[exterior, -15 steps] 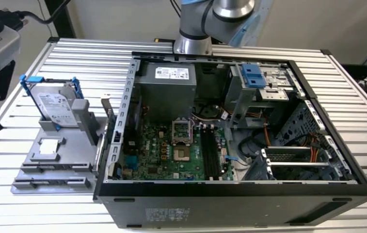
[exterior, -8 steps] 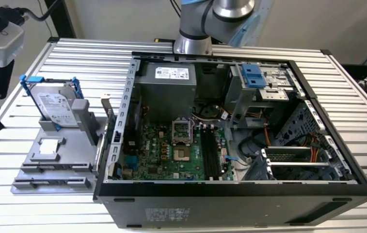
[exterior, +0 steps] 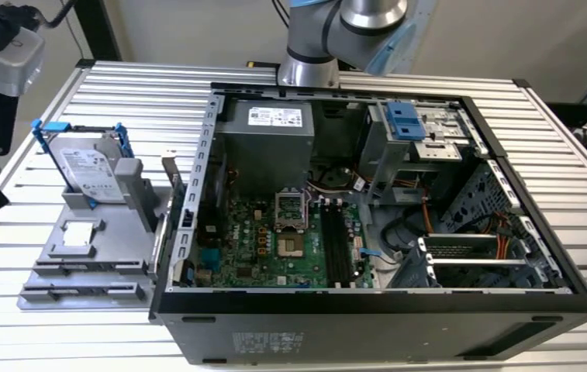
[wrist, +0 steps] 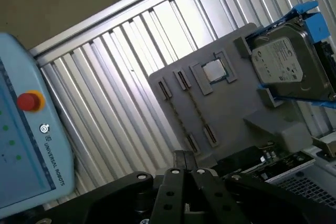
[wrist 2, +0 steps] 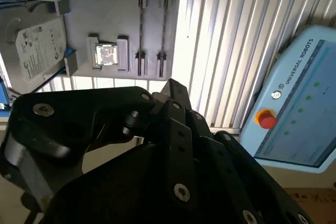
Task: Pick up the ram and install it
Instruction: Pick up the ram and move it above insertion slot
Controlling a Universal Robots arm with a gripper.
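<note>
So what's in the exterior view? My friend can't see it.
An open computer case lies on a ribbed metal table, with its green motherboard showing. At the exterior view's left, a grey tray holds a hard drive standing on edge.

Lettering noted on teach pendant (wrist 2: 302, 103); printed labels on hard drive (wrist 2: 37, 51) and power supply (exterior: 268, 138); contents not recorded.

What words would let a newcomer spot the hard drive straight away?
At the exterior view's left, beside the open computer case, lies a grey fixture. The hard drive stands on edge at its far end, clasped by a blue bracket. It is boxy, silver and white-labelled, unlike the small square chip lying flat nearby.
</note>
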